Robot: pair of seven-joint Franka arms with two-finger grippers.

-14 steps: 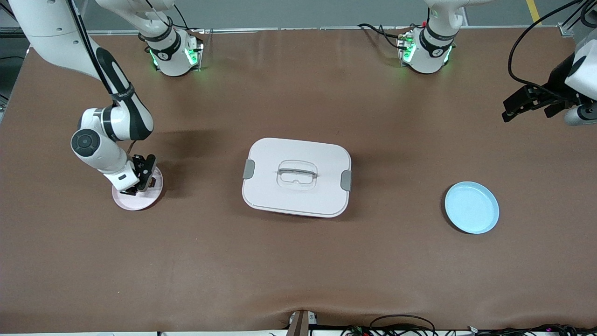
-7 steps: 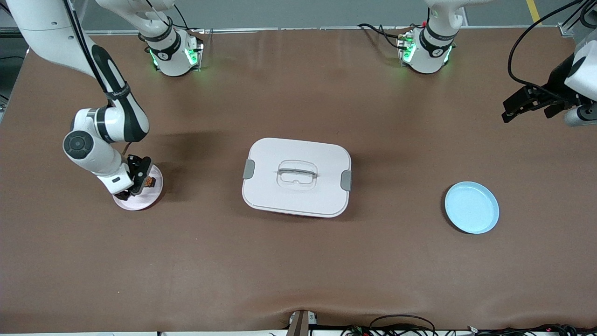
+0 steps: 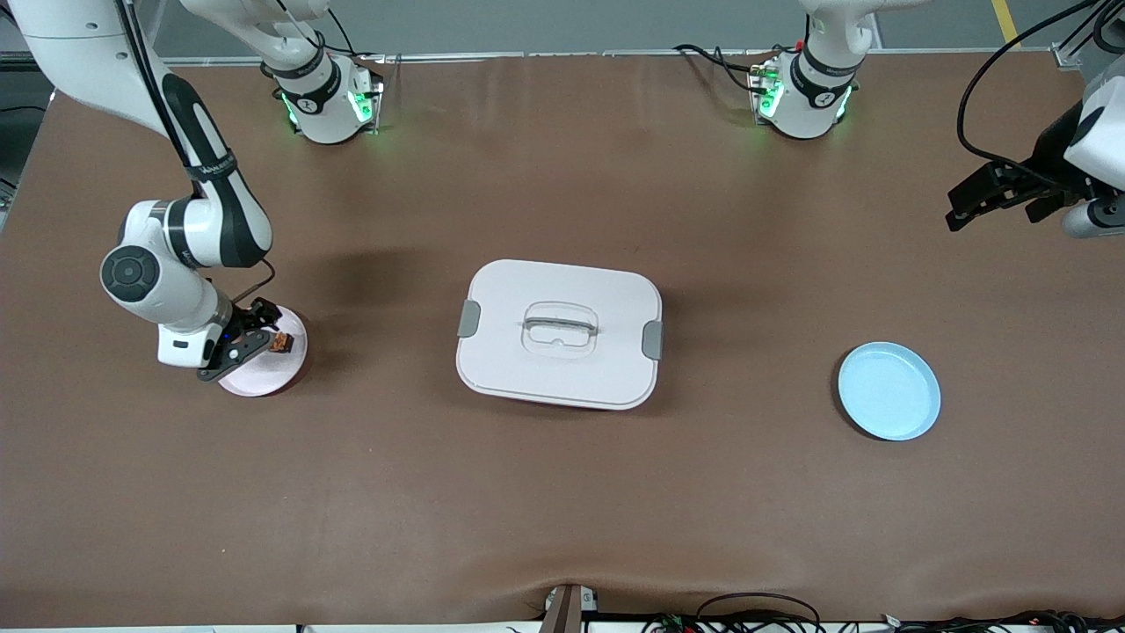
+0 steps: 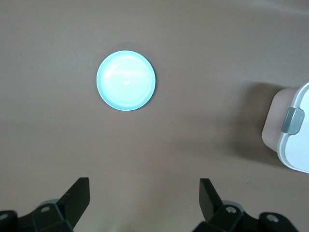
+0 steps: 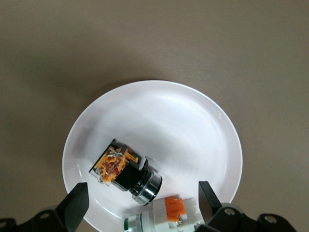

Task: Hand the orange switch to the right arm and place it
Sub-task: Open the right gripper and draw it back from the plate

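The orange switch, a small black block with orange markings and a metal ring, lies on its side on a pale pink plate. In the front view the orange switch shows on the pink plate toward the right arm's end of the table. My right gripper hovers over the plate, open, with nothing between its fingers; it also shows in the front view. My left gripper waits open and empty in the air at the left arm's end of the table, as its wrist view shows.
A white-grey piece with an orange part lies on the pink plate beside the switch. A white lidded box stands mid-table. A light blue plate lies toward the left arm's end and shows in the left wrist view.
My right arm has swung its wrist toward its own end of the table and the gripper has drawn up off the plate. The switch now lies uncovered on the plate. The left arm has not moved.
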